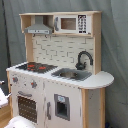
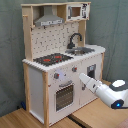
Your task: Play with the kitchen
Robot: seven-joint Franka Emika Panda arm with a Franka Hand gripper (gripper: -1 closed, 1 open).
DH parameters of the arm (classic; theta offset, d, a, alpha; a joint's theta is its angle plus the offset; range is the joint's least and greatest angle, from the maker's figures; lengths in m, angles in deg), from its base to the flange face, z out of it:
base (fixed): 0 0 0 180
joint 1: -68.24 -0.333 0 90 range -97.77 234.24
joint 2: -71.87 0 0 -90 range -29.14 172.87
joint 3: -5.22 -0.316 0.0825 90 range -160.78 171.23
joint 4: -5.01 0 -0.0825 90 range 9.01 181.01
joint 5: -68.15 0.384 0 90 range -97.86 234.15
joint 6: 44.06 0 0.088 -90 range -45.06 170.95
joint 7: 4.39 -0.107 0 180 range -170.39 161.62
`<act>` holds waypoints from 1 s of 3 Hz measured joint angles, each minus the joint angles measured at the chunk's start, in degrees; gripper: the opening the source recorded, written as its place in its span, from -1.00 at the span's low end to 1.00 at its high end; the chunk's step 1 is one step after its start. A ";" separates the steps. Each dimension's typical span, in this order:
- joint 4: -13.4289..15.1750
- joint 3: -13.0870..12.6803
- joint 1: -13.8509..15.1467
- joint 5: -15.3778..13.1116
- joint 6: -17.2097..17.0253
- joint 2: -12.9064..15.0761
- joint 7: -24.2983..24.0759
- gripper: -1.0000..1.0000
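Before one kitchen (image 2: 60, 70), one tool (image 2: 83, 77).

Pale wood and white kitchen (image 1: 65, 95), red-ringed black hob (image 2: 52, 59)

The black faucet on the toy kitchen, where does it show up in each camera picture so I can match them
First exterior view: the black faucet stands right of centre, behind the sink.
Second exterior view: the faucet sits above centre, right of the hob.
Shared landmark: the red-ringed hob lies on the faucet's left in both exterior views.
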 joint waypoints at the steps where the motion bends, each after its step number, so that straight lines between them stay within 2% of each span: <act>1: -0.02 0.02 -1.03 0.00 0.19 0.01 6.21 1.00; 2: -0.04 0.98 -2.25 0.00 0.71 0.01 11.86 1.00; 3: 0.15 3.28 -3.19 0.03 1.47 0.02 17.53 1.00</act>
